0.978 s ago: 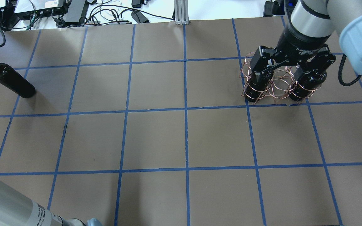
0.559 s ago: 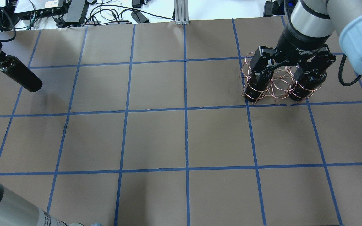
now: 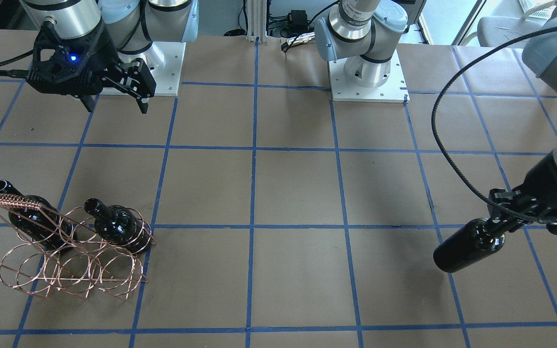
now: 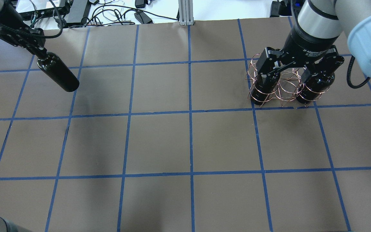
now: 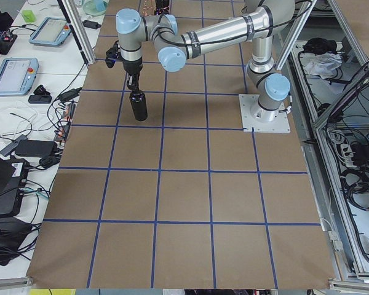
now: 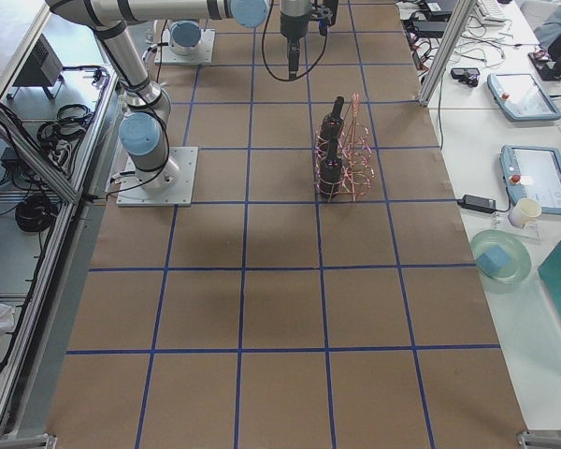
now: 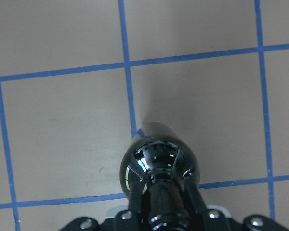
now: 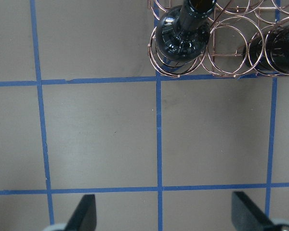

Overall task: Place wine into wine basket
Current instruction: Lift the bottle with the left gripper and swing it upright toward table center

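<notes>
Copper basket (image 3: 80, 279) holds 2 bottles (image 3: 116, 228); left gripper (image 4: 39, 56) clamps the 3rd bottle (image 4: 59, 74) by its neck, well apart; right gripper (image 3: 115, 99) hangs wide, empty.

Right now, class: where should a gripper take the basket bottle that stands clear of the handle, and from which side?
Take the bottle by its neck, from above: rings of the wine basket encircle its body, while the upright neck stands free above them.

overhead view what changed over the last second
The left hand, shut on the wine bottle's neck, carried it rightward toward the wine basket. The right hand stayed open clear of the basket, whose two bottles did not move.
</notes>
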Robot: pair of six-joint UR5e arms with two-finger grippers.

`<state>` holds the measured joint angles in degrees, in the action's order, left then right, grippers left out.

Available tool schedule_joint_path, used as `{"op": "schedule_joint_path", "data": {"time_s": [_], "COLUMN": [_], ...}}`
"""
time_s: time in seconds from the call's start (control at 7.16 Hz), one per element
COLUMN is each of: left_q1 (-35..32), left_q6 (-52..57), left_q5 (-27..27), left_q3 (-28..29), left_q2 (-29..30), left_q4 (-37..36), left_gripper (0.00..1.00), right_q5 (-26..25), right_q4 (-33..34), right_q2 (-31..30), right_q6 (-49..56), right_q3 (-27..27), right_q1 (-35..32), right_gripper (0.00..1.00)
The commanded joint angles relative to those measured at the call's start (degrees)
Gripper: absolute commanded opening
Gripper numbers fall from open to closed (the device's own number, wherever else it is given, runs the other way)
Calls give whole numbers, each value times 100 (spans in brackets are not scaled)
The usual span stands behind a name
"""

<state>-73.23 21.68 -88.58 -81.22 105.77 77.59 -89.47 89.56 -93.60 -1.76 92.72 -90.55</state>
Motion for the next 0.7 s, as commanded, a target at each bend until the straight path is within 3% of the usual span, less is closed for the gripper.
{"op": "schedule_joint_path", "data": {"time_s": [0.0, 0.56], "left_q1": [-584, -1788], "left_q6": [-828, -2137], "left_q5": [34, 34], "left_q3": [-542, -1465], "left_q2": [-441, -1101], "left_q4": [2, -16], "left_gripper": [0, 0], "right_q5": [0, 0], "right_q4": [0, 0], "right_q2": [0, 0], "right_q6": [0, 0], "right_q3": [0, 0], "right_q1": [-7, 2], "right_gripper": [100, 100]}}
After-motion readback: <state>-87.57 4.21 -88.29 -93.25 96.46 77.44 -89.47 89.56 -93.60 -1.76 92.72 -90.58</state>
